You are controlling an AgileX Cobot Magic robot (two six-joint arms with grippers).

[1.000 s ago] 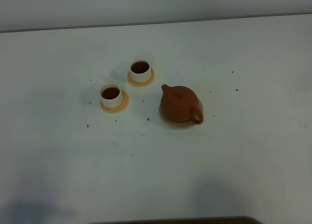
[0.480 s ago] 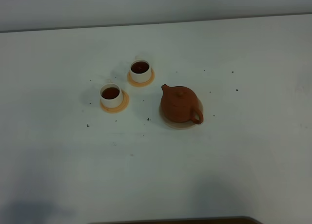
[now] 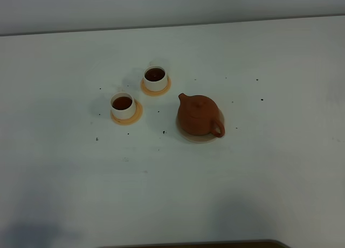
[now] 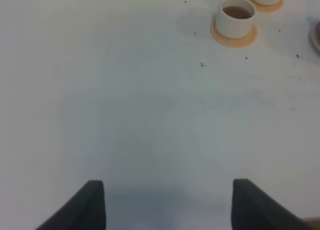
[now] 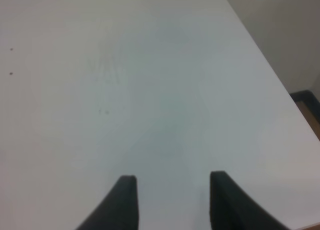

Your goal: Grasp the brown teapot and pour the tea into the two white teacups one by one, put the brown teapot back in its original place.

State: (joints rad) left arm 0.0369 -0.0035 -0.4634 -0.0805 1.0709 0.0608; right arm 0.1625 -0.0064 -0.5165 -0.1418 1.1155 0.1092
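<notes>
Task end state: brown teapot (image 3: 199, 115) rests on its saucer (image 3: 186, 135); both white teacups (image 3: 123, 104) hold tea. Left gripper (image 4: 167, 202) and right gripper (image 5: 172, 200) released, empty; nothing apparently remains to do.

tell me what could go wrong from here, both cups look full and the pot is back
Both white teacups hold tea and sit on small coasters, so a passing arm might tip one. The brown teapot sits toward the saucer's far side; a nudge could slide it off.
</notes>
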